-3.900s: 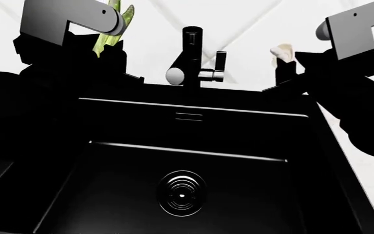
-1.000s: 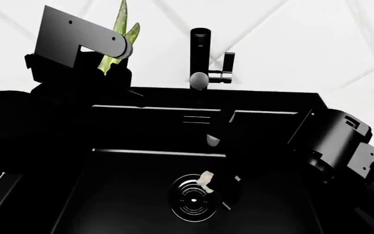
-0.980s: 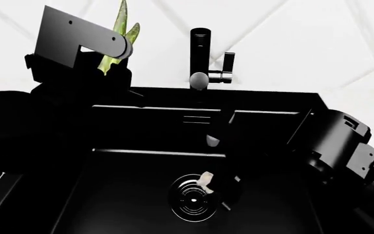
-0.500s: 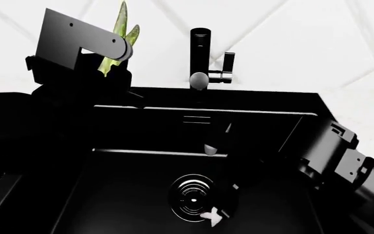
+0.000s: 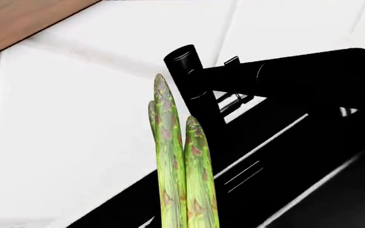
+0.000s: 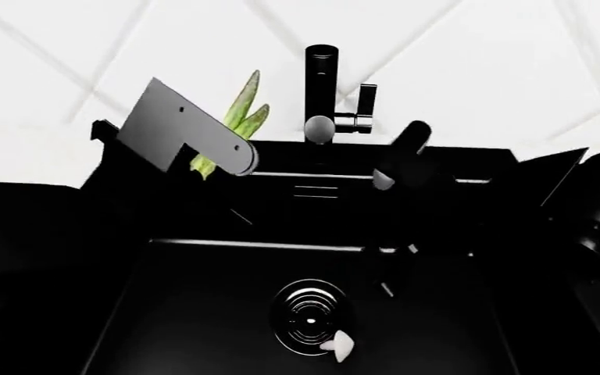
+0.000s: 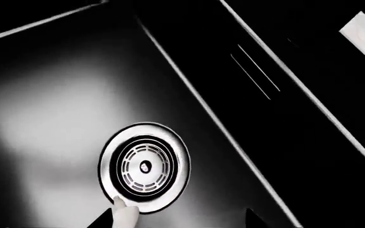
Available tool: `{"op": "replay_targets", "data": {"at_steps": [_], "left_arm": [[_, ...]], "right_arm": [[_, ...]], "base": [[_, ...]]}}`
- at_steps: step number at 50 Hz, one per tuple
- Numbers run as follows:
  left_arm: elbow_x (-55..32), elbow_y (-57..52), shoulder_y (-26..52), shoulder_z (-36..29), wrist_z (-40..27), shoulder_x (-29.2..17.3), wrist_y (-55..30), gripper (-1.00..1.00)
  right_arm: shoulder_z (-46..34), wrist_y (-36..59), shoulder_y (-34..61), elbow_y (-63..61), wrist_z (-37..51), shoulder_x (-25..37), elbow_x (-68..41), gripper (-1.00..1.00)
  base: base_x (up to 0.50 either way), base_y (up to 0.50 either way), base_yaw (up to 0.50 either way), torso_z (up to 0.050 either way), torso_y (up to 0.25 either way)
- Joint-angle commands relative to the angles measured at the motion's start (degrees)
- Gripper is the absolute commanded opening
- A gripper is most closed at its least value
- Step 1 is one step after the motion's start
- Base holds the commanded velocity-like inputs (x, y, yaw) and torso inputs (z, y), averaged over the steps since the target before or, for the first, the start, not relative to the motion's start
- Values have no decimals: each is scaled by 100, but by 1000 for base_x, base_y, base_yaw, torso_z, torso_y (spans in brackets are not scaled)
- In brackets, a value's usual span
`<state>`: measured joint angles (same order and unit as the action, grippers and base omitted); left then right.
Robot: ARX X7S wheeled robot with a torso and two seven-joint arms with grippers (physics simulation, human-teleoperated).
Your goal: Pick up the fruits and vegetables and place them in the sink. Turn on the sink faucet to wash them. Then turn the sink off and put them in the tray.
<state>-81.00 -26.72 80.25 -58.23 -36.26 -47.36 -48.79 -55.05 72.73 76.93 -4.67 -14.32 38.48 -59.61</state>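
Asparagus: bunch of thin green stalks (image 6: 233, 117) held up over the sink's back left edge, tips pointing up and tilted toward the faucet; the left wrist view shows three tips (image 5: 181, 161) close together, with the faucet behind them.
Garlic piece: small whitish piece (image 6: 337, 344) lying on the sink floor, touching the near rim of the drain; also seen in the right wrist view (image 7: 124, 216) against the drain ring.
Sink: matte-black basin (image 6: 175, 312) with a stepped ledge along the back wall.
Drain: round ribbed metal ring (image 6: 308, 316) in the middle of the basin floor.
Faucet: tall black tap (image 6: 321, 86) behind the sink, flat lever (image 6: 366, 105) on its side standing upright.
Left gripper: (image 6: 212, 160) closed around the lower part of the asparagus, its fingers mostly lost in black.
Right gripper: (image 6: 389, 269) low over the basin just right of the drain, holding nothing; how far its jaws stand apart I cannot tell against the dark sink.
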Motion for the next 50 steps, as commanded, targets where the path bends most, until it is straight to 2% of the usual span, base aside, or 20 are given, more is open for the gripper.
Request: {"op": "replay_targets", "data": {"at_steps": [1,15,29,36,50], "left_arm": [[135,-35,313,-396,183,32,-711,-100],[715,269,666,-1068,427,261,-1575,-100],[758,263,672,-1126,465,270,-1596,-100],[1445,1149,780,-1662,1699,723,-1477,-100],[1944,1949,501,-2251,2999,1236,-1017,-100]], "right_arm": [[546,26,269,-266,731,276,-43,100],[1127,-83,625,-39,1762,316,273,100],[1159,-78,656,-35,1868,321,270,100],[1148,-70,729,-10,1935,277,314,100],[1066,-127,761,68,1966,211,413,100]], "base": [[0,0,0,0,0],[0,0,0,0,0],[0,0,0,0,1],[0,0,0,0,0],[0,0,0,0,0]]}}
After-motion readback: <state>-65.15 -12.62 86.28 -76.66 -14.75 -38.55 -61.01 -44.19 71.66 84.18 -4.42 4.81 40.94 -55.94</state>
